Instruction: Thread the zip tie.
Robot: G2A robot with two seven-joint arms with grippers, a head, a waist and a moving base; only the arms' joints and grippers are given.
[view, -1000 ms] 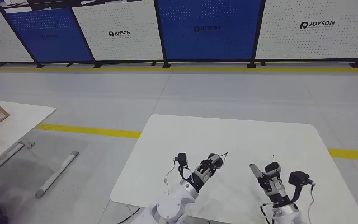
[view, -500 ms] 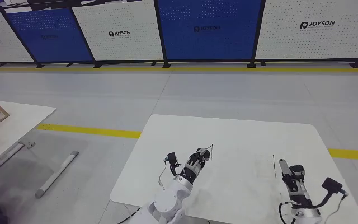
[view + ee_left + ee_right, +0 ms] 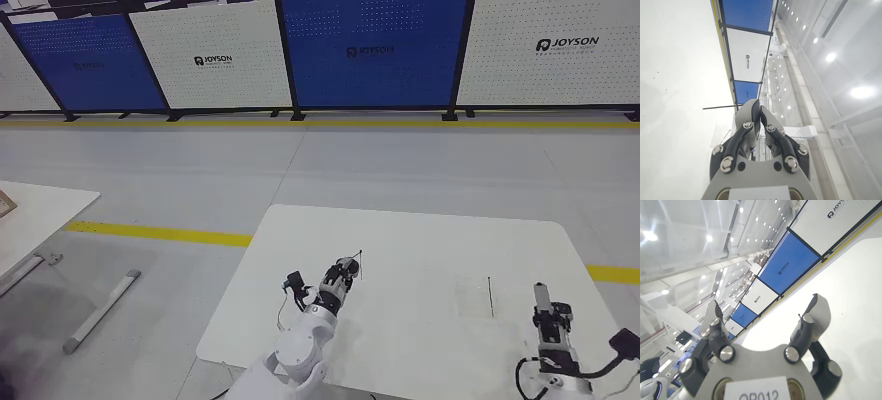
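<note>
White table (image 3: 420, 235), pretty bare setup. Closest in on the top cam is the right gripper (image 3: 545, 298), near the table's right edge. Its wrist cam shows the fingers (image 3: 816, 306) spread wide with nothing between them, which you can't really tell from above. A loose tie (image 3: 490, 297) lies flat near it. Further in, the left gripper (image 3: 346, 267) is pinched tight on a thin black zip tie (image 3: 360, 262). Its wrist cam has the strip poking sideways past the pads (image 3: 755, 113), the rest hidden. Blue and white panels (image 3: 375, 50) at the back.
</note>
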